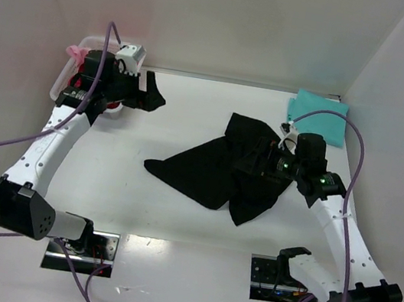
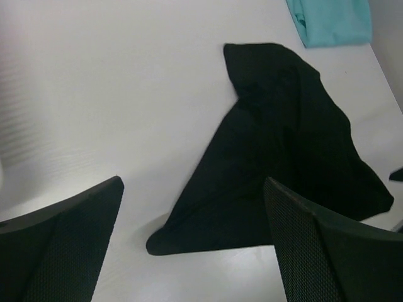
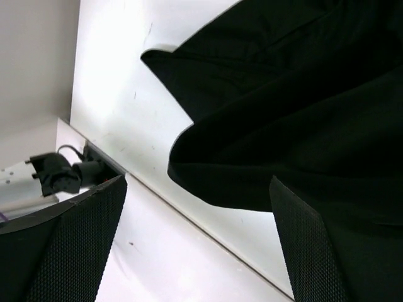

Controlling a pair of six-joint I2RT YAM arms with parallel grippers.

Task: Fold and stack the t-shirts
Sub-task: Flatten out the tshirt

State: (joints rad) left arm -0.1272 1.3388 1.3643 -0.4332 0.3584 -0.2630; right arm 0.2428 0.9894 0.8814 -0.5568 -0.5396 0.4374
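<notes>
Shirts lie apart on the counter (image 1: 124, 200): black t-shirt (image 1: 206, 171) crumpled centrally, teal t-shirt (image 1: 318, 115) folded far right. Left fingers (image 2: 63, 251) gape empty; right fingers (image 3: 69, 245) spread wide above the black cloth, gripping nothing.

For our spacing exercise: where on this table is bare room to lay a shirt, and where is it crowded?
Bare table lies between the left arm and the black t-shirt, and along the far edge between basket and teal t-shirt. Crowded: centre-right, under the right arm.
</notes>
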